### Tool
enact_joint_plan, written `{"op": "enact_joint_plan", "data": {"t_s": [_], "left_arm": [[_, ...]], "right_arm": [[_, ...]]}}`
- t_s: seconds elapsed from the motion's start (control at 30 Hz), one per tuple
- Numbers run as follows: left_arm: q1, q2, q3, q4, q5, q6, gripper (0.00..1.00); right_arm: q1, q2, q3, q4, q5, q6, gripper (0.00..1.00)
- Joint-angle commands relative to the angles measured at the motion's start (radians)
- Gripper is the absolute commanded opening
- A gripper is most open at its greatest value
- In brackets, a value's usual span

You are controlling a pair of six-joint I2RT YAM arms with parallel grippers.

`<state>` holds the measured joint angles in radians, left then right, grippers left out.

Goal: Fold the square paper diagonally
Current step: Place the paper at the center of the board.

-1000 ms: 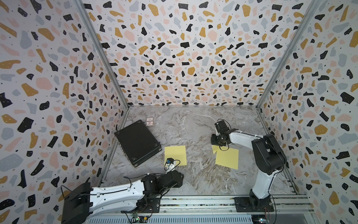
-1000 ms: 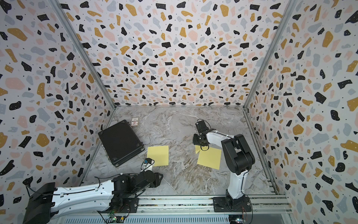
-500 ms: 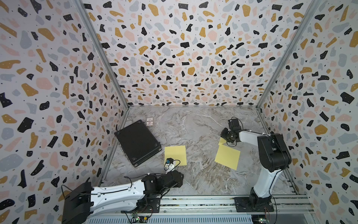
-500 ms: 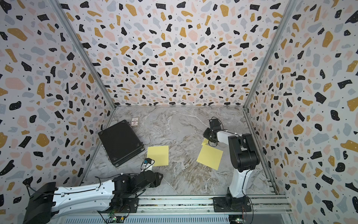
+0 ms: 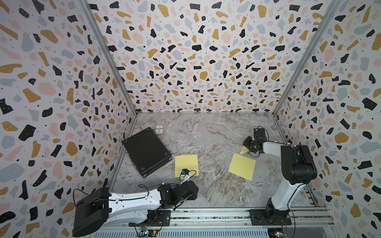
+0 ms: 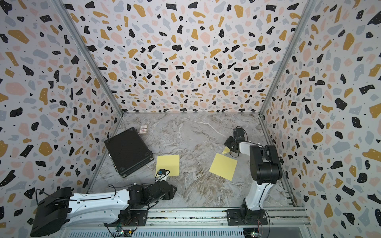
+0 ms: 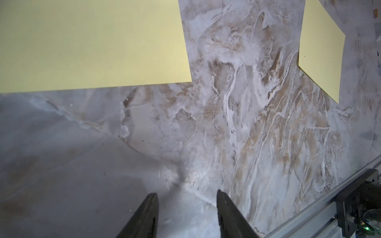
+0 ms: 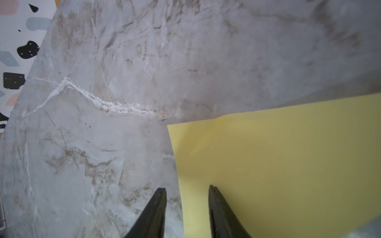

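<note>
Over the last second the right gripper [image 8: 186, 188] had travelled from the middle of the table [image 5: 206, 134] toward the right wall. The right sheet [image 5: 242, 166] had turned a little on the spot, but it lay flat and unfolded, clear of the gripper. A third sheet [image 5: 244, 150] showed only as a yellow corner beside the gripper in both top views; the arm hid the rest.

In the right wrist view the jaws stood apart, one finger over this sheet and one over bare table, with the paper's edge running between them. Nothing was pinched. The left gripper [image 7: 186, 194] had moved a little to the right. Its jaws were released too, over bare table just short of the left sheet [image 5: 186, 164], which was flat as well.

So no diagonal crease existed on any sheet that could be seen. In my judgement the fold was not begun – the right gripper had to take a corner first, and thin paper on smooth stone slides away easily.
</note>
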<state>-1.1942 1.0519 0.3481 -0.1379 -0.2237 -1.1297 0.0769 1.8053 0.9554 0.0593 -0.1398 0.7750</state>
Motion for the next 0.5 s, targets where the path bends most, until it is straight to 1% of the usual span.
{"op": "enact_joint_plan", "data": {"t_s": [0.0, 0.3, 0.47], "left_arm": [[0.005, 0.007, 0.038, 0.034, 0.011, 0.03, 0.51], [0.005, -0.009, 0.032, 0.017, 0.005, 0.019, 0.51], [0.005, -0.038, 0.022, -0.003, -0.014, 0.007, 0.51]], "right_arm": [[0.001, -0.072, -0.015, -0.05, -0.033, -0.025, 0.41], [0.001, -0.191, -0.057, -0.096, -0.068, -0.043, 0.42], [0.001, -0.253, -0.064, -0.162, -0.076, -0.056, 0.43]]}}
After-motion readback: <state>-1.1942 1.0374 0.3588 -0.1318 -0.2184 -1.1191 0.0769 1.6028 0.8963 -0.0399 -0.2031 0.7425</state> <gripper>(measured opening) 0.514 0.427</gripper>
